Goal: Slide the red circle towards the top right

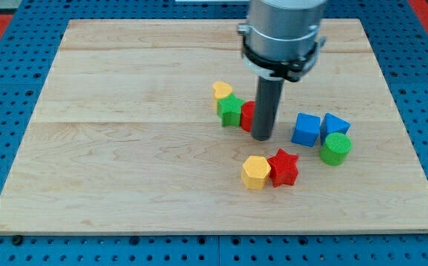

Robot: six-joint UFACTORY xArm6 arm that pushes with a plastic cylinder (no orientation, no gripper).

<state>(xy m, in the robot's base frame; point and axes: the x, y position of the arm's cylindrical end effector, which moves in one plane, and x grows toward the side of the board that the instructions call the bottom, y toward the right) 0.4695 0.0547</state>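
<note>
Fingers: none for you to read as wide or narrow; your arm ends in a rod, my tip (262,137) touching the red circle (248,115) on its right. Red circle: mid-desk (125,148), half hidden behind the rod, green block (231,111) and yellow block (222,91) at its left. Right: two blue blocks (307,129) (335,125), green cylinder (336,148). Below: yellow hexagon (256,172), red star (283,167).
</note>
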